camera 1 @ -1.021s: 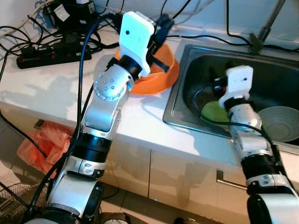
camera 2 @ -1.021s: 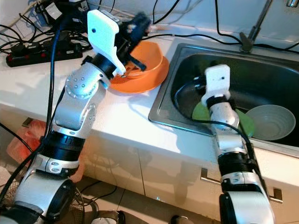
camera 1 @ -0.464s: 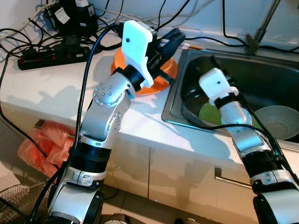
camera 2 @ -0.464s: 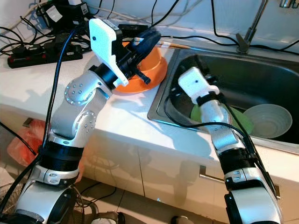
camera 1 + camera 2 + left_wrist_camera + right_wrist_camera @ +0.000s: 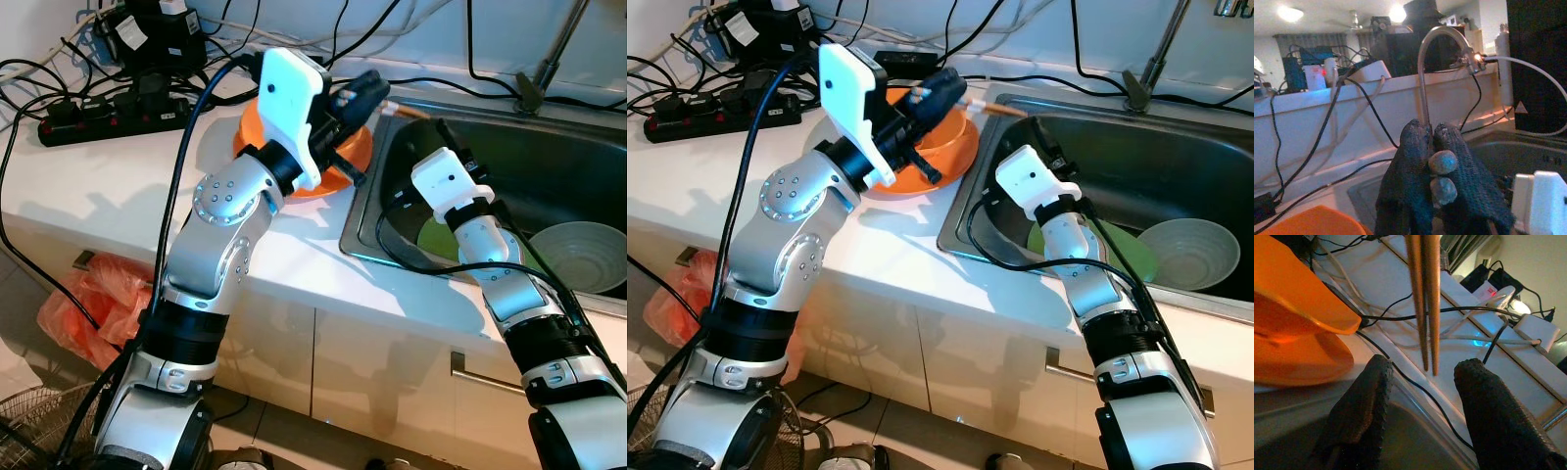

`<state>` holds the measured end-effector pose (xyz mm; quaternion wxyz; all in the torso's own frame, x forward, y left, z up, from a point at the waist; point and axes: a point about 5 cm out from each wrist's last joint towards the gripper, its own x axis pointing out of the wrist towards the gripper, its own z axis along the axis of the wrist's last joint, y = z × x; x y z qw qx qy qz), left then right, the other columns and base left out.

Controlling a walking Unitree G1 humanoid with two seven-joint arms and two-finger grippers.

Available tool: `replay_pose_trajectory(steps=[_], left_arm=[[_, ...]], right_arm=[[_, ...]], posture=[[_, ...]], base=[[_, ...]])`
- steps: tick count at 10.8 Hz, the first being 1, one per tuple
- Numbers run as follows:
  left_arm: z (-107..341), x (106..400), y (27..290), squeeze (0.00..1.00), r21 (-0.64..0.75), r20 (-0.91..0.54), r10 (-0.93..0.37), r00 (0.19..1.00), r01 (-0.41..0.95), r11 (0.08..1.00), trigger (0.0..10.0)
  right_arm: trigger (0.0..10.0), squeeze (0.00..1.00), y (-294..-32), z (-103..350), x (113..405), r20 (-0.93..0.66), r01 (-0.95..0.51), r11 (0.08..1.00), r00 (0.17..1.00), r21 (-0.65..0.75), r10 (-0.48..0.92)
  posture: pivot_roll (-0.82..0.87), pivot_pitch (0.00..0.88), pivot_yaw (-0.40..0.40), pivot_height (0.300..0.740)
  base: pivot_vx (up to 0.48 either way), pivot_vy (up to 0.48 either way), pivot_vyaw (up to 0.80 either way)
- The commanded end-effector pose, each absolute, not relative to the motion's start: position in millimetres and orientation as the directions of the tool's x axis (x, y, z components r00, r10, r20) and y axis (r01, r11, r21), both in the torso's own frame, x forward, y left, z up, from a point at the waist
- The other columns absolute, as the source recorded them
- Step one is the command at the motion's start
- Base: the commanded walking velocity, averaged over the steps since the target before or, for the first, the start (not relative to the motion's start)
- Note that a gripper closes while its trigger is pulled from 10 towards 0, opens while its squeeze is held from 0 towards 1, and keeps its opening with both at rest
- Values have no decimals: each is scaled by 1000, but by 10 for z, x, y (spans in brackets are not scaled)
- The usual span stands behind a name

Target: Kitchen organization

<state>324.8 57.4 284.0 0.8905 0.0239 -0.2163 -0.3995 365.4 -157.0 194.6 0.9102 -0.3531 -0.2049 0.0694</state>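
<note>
My left gripper is shut on a pair of wooden chopsticks and holds them level above the orange bowl on the white counter. Their tips point out over the sink's left rim. In the left wrist view the two round chopstick ends sit pinched between the fingers. My right gripper is over the sink, open, just below the chopstick tips. In the right wrist view the chopsticks hang between its spread fingers, apart from both, with the orange bowl beside them.
The steel sink holds a green plate and a pale bowl. A faucet stands behind it. A black power strip and tangled cables lie at the counter's back left. An orange bag hangs from a cabinet handle.
My left gripper has carried the chopsticks from over the bowl toward the sink. My right gripper has shifted over the sink to just under their tips.
</note>
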Motion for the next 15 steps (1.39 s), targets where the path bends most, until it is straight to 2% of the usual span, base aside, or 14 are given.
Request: replay_pose_trajectory(steps=[1, 3, 11, 12, 13, 15], left_arm=[[2819, 3224, 563, 0, 236, 345, -739, 579, 709, 665, 10000], [2738, 3210, 519, 0, 244, 300, -764, 572, 728, 641, 10000], [2732, 3166, 404, 0, 243, 290, -794, 534, 761, 601, 10000], [2731, 3168, 411, 0, 244, 290, -793, 536, 760, 603, 10000], [2731, 3170, 420, 0, 245, 290, -791, 538, 757, 605, 10000], [2727, 3171, 426, 0, 253, 287, -789, 543, 751, 609, 10000]], right_arm=[[10000, 0, -1576, 2017, 3684, 342, 44, 737, 903, -674, 259], [10000, 0, -1563, 2010, 3682, 341, 37, 744, 903, -667, 261], [10000, 0, -1494, 1984, 3665, 330, 6, 750, 901, -661, 283], [8471, 0, -1494, 1987, 3666, 331, 6, 753, 900, -658, 282], [0, 0, -1492, 1988, 3665, 331, 4, 754, 900, -657, 283], [0, 0, -1482, 1993, 3666, 336, 3, 758, 898, -652, 286]], posture=[[68, 52, 32, 740], [66, 56, 32, 740], [55, 66, 38, 740], [55, 66, 38, 740], [55, 66, 38, 740], [58, 60, 36, 740]], base=[[0, 0, 0], [0, 0, 0], [0, 0, 0], [0, 0, 0], [0, 0, 0], [0, 0, 0]])
